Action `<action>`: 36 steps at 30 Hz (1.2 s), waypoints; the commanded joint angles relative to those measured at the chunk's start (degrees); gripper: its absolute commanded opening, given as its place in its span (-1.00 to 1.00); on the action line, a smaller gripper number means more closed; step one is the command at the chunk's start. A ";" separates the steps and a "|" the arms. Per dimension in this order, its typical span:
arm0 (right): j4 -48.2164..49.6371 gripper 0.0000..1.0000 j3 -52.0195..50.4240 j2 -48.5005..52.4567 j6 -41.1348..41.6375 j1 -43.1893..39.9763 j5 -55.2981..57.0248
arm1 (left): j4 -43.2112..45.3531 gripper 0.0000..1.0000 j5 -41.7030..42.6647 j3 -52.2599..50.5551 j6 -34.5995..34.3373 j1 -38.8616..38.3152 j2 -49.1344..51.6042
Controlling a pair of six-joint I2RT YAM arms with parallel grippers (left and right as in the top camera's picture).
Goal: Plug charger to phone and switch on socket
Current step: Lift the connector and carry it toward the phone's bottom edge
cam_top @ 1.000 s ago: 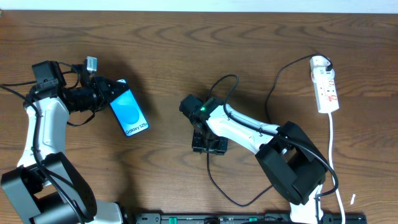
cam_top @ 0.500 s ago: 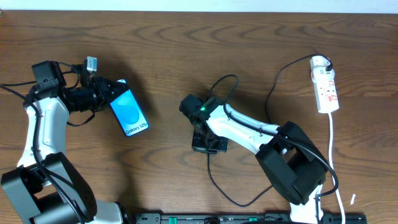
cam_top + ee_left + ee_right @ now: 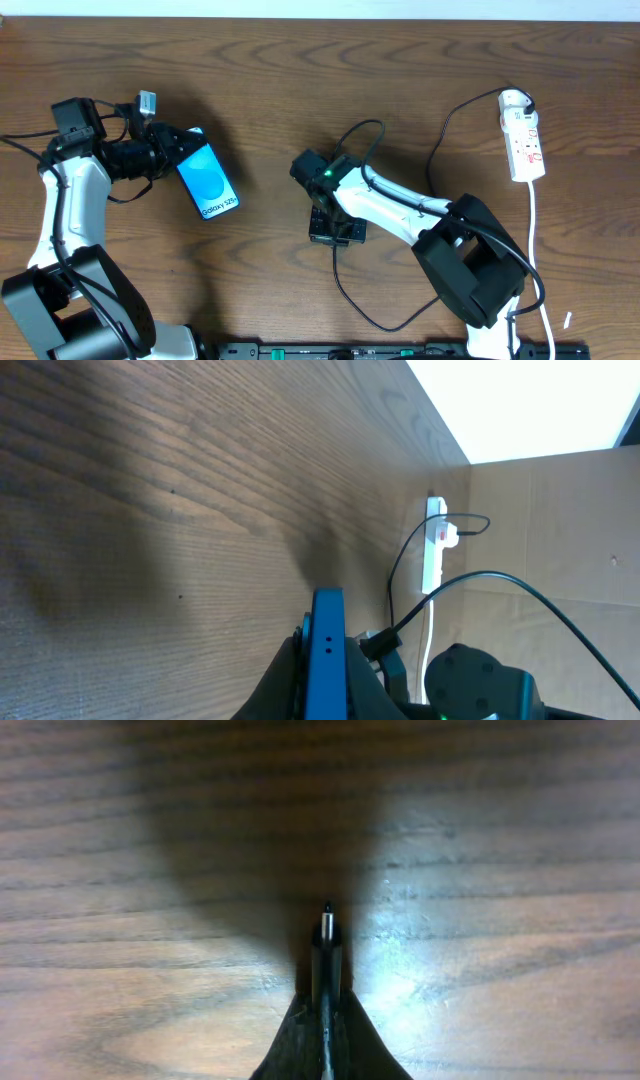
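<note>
I am seeing the left fingers pinching the phone by its upper end, one finger on each side. In the left wrist view the phone is showing edge-on between them as a thin blue strip. From overhead its blue screen is facing up and slanting, with the end carrying dark text pointing toward the middle of the table; I cannot tell whether that end is resting on the wood. The right fingers are pressing together on the charger, and its small plug tip is sticking out just past the fingertips, hovering close over the wood above its own dark shadow. From those fingers the black cable is trailing toward the near edge, curling back under the right arm, and another stretch is looping beside the arm. The socket is lying near the far right corner with its white cord running down the right edge, well apart from both sets of fingers. A broad strip of bare wood is lying between the phone and the plug tip. Only a narrow strip along the far edge of the table is staying free across its width. The tightest spot is sitting around the right arm, where the cable loops are crowding in.
</note>
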 commanded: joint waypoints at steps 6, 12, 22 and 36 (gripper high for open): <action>1.20 -0.98 2.84 1.77 -13.33 -3.98 -8.79 | 0.24 -0.85 1.38 1.86 0.55 0.09 -1.27; 6.54 -0.98 3.91 1.77 -21.27 -6.19 -24.04 | 0.37 -0.85 2.80 1.86 0.55 0.11 -1.27; 19.54 -0.98 3.91 1.77 -32.59 -7.19 -49.81 | 4.87 -0.85 14.43 1.86 0.28 0.09 -1.27; 27.56 -0.98 3.91 1.77 -34.56 -7.19 -55.67 | 19.21 -0.85 24.39 1.86 -7.98 0.11 -1.27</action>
